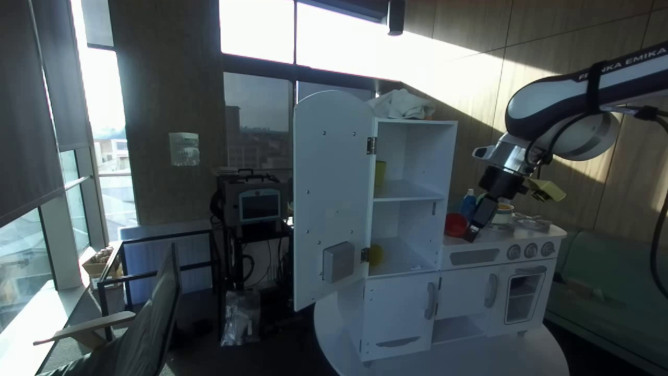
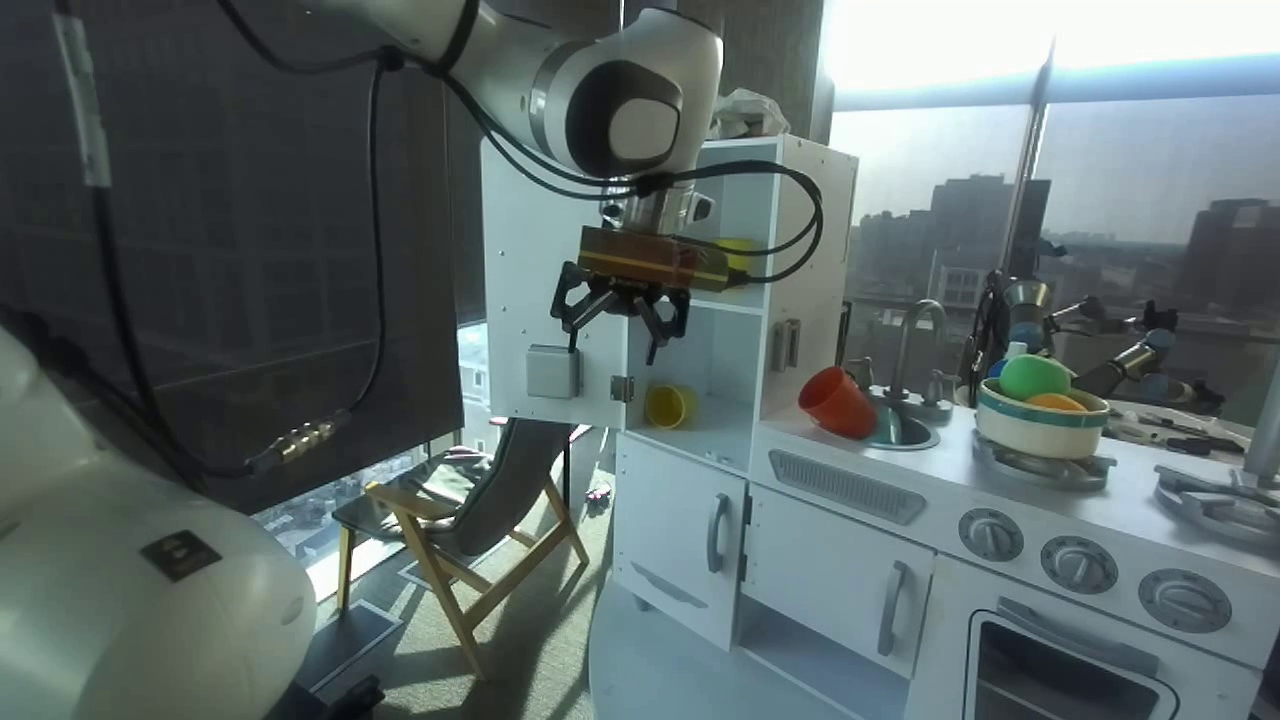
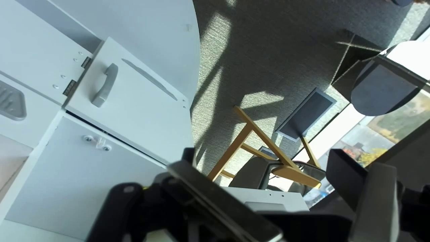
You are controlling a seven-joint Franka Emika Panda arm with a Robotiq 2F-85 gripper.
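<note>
My gripper (image 2: 612,352) is open and holds nothing. It hangs in the air in front of the white toy kitchen cabinet, near the open tall door (image 2: 520,270), and touches nothing that I can see. It also shows in an exterior view (image 1: 472,232) and in the wrist view (image 3: 263,161), with the fingers wide apart. The door carries a grey box (image 1: 338,262). A yellow cup (image 2: 668,405) lies on its side on the lower shelf. Another yellow container (image 1: 380,173) is on the upper shelf. A red cup (image 2: 838,402) lies tilted by the sink (image 2: 905,432).
A cream pot (image 2: 1042,425) with a green and an orange item stands on a burner. A white cloth or bag (image 1: 402,104) lies on top of the cabinet. A lower cabinet door (image 3: 134,101) is shut. A wooden chair (image 2: 440,580) stands behind the open door.
</note>
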